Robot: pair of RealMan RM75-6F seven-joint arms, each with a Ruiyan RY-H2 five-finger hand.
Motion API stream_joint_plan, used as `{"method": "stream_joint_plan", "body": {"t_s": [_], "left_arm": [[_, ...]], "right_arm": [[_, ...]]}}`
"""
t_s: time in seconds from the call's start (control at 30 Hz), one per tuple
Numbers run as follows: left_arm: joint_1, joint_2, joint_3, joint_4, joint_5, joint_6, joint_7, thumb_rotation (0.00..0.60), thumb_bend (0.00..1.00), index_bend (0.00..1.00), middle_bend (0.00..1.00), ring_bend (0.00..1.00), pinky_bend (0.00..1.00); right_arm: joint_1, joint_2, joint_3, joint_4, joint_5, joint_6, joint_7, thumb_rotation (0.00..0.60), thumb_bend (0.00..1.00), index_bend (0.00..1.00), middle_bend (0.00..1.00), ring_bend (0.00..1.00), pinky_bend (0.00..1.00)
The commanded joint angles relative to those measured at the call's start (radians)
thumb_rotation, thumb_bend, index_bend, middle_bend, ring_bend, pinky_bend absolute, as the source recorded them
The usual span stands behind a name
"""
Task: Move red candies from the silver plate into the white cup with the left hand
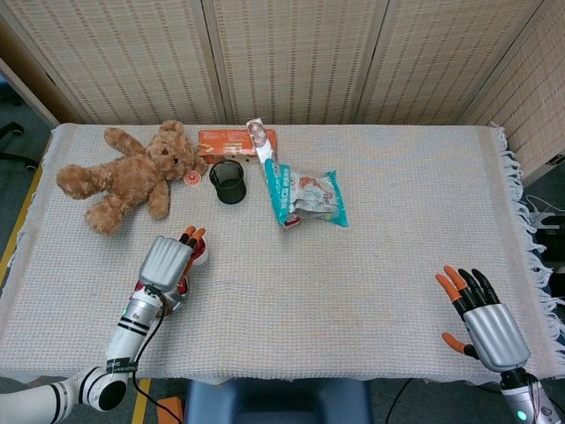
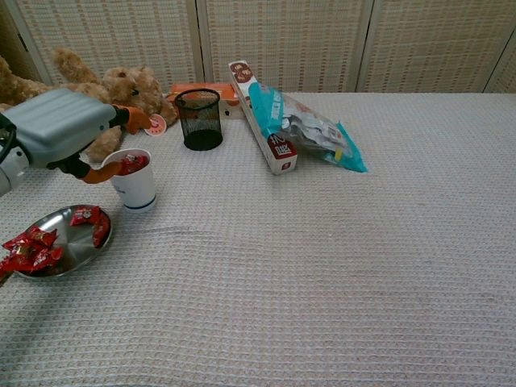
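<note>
— Woven screens stand behind the table [image 2: 339, 266], and a pale knitted cloth covers it. Where are the candies now?

— Most red candies [image 2: 32, 246] lie on the silver plate [image 2: 71, 251] at the near left. Some are already inside the white cup [image 2: 135, 187], which stands just behind the plate.

— How do you think they will handle?

— I judge them light and small, with thin crinkly wrappers, so a little slippery. The wrapper yields, the sweet inside is probably hard. A pinch across the middle of one piece looks best, and the pieces alone near the cup side should be easier to take than the pile at the left end.

— And the left hand [image 2: 56, 129]?

— It hangs over the cup, fingers spread forward past the rim and the thumb low at the rim. I see no candy between the fingers, so I take it as loose and empty, but the palm side is turned away.

— What about the right hand [image 1: 481, 314]?

— It rests at the near right with fingers apart, holding nothing. Only the head view shows it.

— What is hard to see?

— In the head view the left hand covers part of the plate and cup. In the chest view the plate's left end is cut by the picture edge, so the number of candies stays uncertain.
</note>
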Motion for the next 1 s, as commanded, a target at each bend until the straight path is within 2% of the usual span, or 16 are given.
{"method": "stream_joint_plan", "body": {"t_s": [0.03,0.2,0.4,0.53,0.83,1.0], "left_arm": [[0.081,0.081,0.075,-0.074,0.068,0.078,-0.096,0.600,0.41,0.17,0.23,0.77,1.00],[0.188,0.153,0.181,-0.073,0.127,0.155,-0.202,0.600,0.41,0.16,0.24,0.77,1.00],[0.271,0.155,0.242,0.006,0.129,0.183,-0.256,0.600,0.41,0.14,0.25,0.77,1.00],[0.293,0.137,0.261,0.048,0.126,0.161,-0.280,0.600,0.41,0.12,0.24,0.77,1.00],[0.321,0.078,0.254,0.155,0.106,0.129,-0.276,0.600,0.40,0.10,0.23,0.77,1.00],[0.329,0.068,0.260,0.163,0.122,0.119,-0.288,0.600,0.41,0.09,0.21,0.77,1.00]], "right_arm": [[0.000,0.000,0.000,0.001,0.000,0.000,0.002,0.600,0.07,0.00,0.00,0.00,0.00],[0.001,-0.002,-0.007,-0.002,-0.015,0.000,-0.006,0.600,0.07,0.00,0.00,0.00,0.00],[0.004,-0.008,-0.012,-0.004,-0.026,-0.008,-0.015,0.600,0.07,0.00,0.00,0.00,0.00],[0.006,-0.009,-0.013,-0.004,-0.029,-0.011,-0.017,0.600,0.07,0.00,0.00,0.00,0.00],[0.003,-0.005,-0.016,-0.002,-0.033,-0.003,-0.011,0.600,0.07,0.00,0.00,0.00,0.00],[0.002,-0.005,-0.015,-0.001,-0.033,0.000,-0.011,0.600,0.07,0.00,0.00,0.00,0.00]]}}
